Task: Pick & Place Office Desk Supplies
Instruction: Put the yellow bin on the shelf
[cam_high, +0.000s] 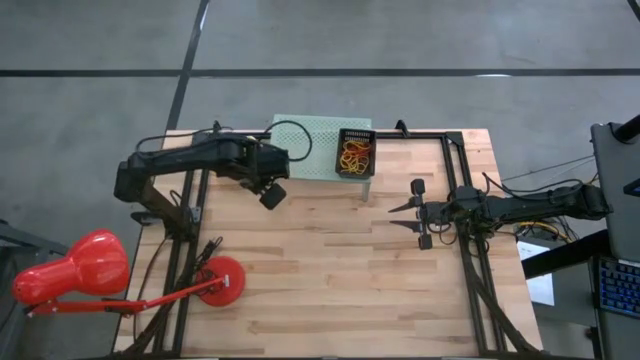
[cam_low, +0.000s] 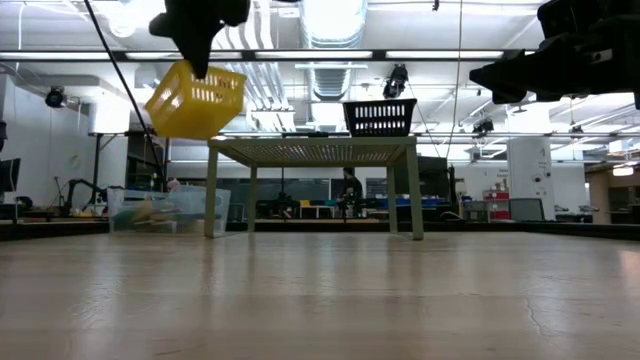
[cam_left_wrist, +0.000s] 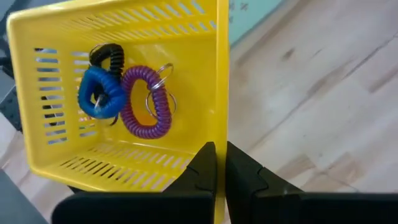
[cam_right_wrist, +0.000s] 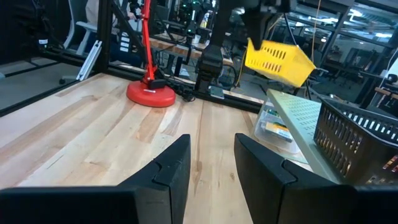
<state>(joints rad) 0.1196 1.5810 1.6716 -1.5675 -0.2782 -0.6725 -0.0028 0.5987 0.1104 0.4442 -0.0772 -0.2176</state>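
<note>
We see left gripper clenched on yellow basket rim, basket tilted in air, only left wrist view shows blue coil and purple coil inside beyond jaws, right gripper released, apart, black basket of bands on green stand.

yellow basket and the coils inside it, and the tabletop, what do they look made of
Yellow basket: looks like glossy moulded plastic, with slotted walls and an even sheen. Purple coil and blue coil: probably soft plastic spiral cord; the purple one carries a metal-looking ring. Table: pale wood planks with visible grain.
</note>
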